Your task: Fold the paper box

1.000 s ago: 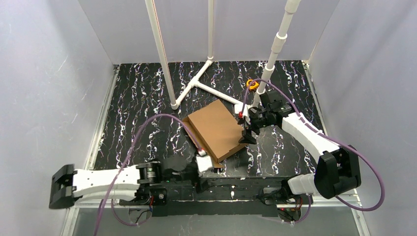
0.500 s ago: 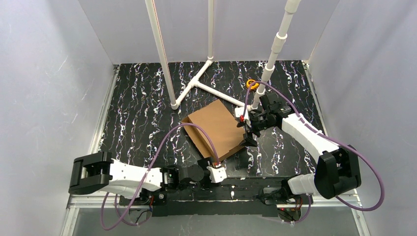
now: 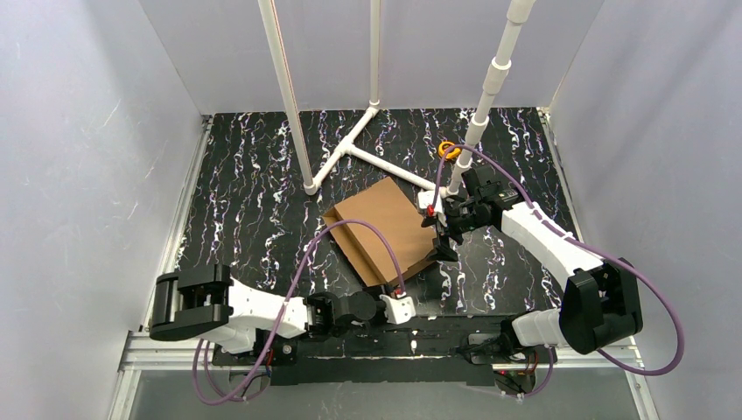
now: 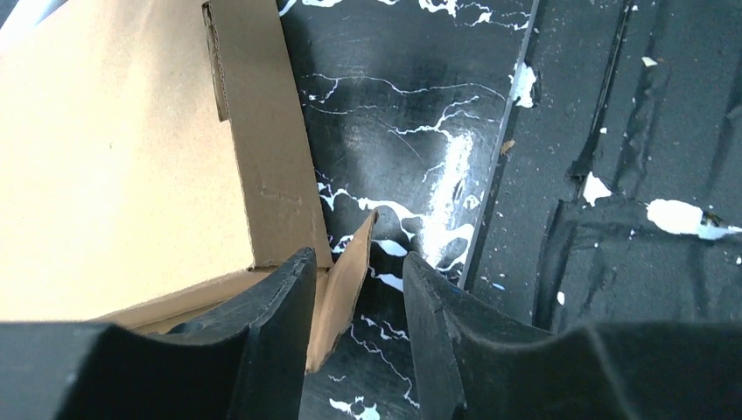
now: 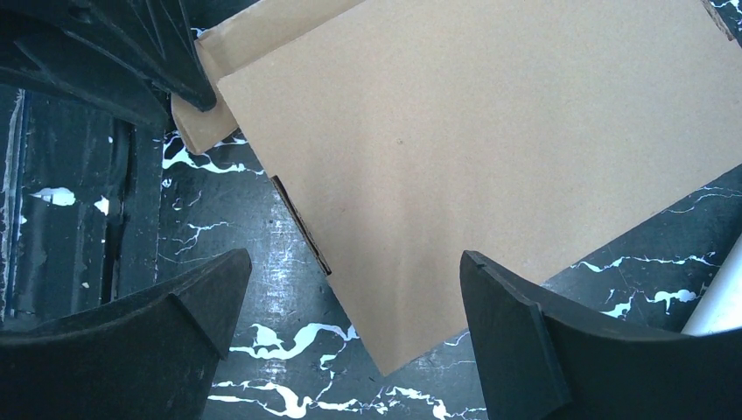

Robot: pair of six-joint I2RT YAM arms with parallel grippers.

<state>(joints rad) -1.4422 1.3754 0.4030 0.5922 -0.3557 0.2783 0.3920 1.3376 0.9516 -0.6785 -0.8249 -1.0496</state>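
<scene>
Black marbled surface (image 3: pixel 254 192) carries the paper box (image 3: pixel 385 227), lid down, where my left gripper (image 4: pixel 357 258) stands half-open astride the loose flap (image 4: pixel 339 302) at the box's near corner, my right gripper (image 5: pixel 354 262) wide open and empty above the box, so I'd pinch squarely, then tuck.

We see a black tabletop (image 3: pixel 254 192) veined with white marbling, boxed in on three sides by plain pale grey walls (image 3: pixel 87 131). White PVC pipes (image 3: pixel 344 151) stand on it, with an orange ring (image 3: pixel 448 150) near one upright's foot.
</scene>
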